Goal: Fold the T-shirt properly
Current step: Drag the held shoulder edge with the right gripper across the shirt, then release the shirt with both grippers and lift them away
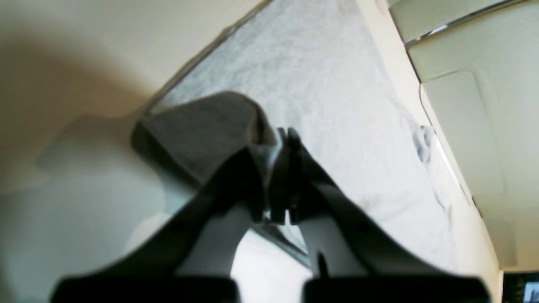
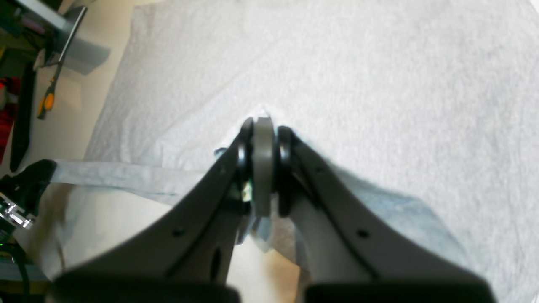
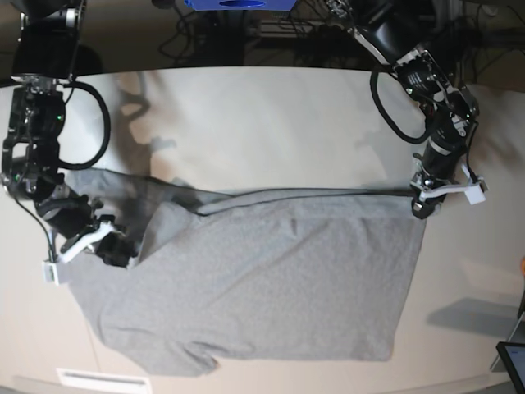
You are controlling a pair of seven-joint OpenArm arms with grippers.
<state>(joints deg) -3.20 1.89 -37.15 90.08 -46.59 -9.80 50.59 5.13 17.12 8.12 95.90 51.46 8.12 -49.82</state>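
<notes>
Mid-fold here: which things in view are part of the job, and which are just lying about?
In the job:
- T-shirt, spread on the table
- left end effector, shut on the T-shirt
- right end effector, shut on the T-shirt

Lying about:
- orange-handled tool, on the table
- blue object behind the table

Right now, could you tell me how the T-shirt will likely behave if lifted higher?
The T-shirt is probably floppy: its pinched edge sags between the jaws. It seems light, since thin folds hold it. The spread body will likely drag across the table.
</notes>
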